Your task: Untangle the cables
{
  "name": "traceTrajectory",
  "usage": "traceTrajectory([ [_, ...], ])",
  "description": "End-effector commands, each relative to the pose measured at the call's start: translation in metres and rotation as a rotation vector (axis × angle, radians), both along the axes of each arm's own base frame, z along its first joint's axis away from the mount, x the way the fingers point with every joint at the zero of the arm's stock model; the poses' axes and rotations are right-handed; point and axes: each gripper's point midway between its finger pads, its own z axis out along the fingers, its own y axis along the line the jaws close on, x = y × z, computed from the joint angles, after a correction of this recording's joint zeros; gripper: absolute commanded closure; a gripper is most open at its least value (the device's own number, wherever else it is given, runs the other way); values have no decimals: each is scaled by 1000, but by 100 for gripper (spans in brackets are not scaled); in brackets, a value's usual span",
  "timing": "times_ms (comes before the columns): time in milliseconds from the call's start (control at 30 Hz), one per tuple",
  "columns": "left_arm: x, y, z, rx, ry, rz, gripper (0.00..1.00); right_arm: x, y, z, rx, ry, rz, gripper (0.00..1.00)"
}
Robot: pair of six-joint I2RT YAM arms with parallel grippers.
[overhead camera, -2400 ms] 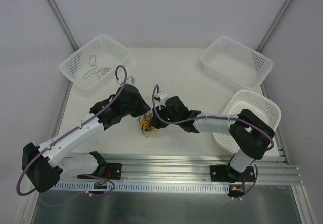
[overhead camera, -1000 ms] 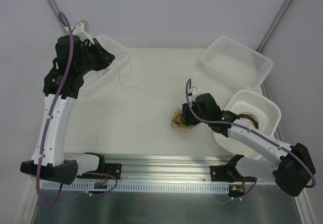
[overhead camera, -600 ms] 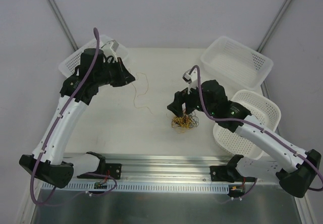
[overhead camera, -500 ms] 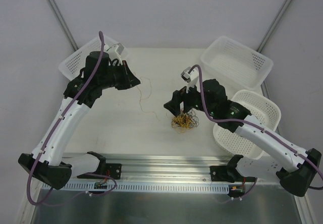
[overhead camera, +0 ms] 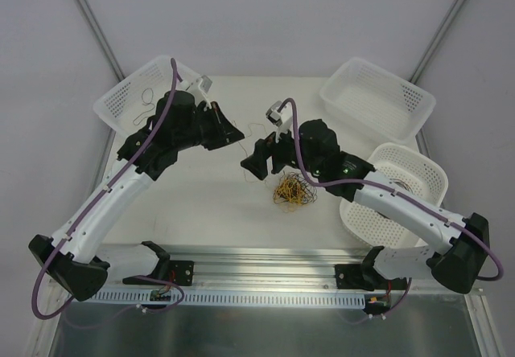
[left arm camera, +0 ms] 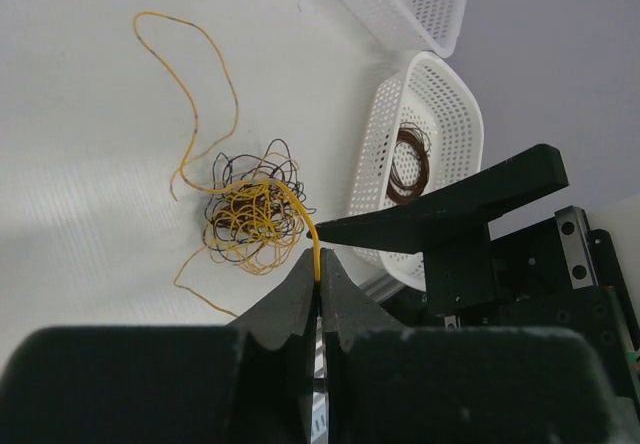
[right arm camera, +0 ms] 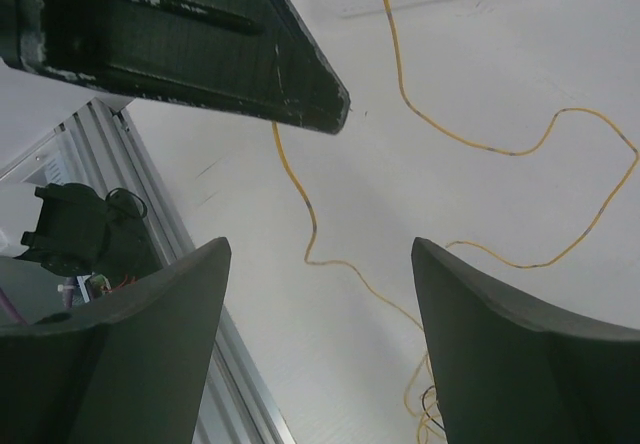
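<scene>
Left pincer (left arm camera: 320, 272) pinches a yellow strand (left arm camera: 312, 239); right pincer (right arm camera: 318, 264) gapes, seemingly empty, over bare table (overhead camera: 241, 212) beside cables (overhead camera: 293, 191).

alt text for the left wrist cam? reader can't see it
The left gripper, shut, pinches one yellow cable that runs up into a tangle of yellow and black cables on the white table. Beyond, a white basket holds a brown wire coil.

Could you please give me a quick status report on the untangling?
Left gripper shut on one yellow cable. Right gripper open, empty. Tangle lies on table. Both close together.
</scene>
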Motion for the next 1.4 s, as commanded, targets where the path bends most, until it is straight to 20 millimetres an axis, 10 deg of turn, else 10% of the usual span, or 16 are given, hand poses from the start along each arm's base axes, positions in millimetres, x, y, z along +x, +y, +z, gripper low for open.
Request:
traceTrajectory([
  [0,5,-6,17,-70,-33,36,100,1,18,51,120,-104,50,23],
  [533,7,-6,31,-96,-80,46,100,16,26,59,65,-170,53,99],
  [667,9,1,33,-65,-124,61,98,25,15,61,26,-183,9,99],
  [933,8,23,68,-20,-287,108,39,53,-20,82,-17,-249,-90,99],
  [1133,0,42,83,46,-406,123,18,92,-68,107,-104,-335,-251,99],
  [1367,-2,66,20,206,-380,156,3,138,-140,152,-199,-479,-460,99],
])
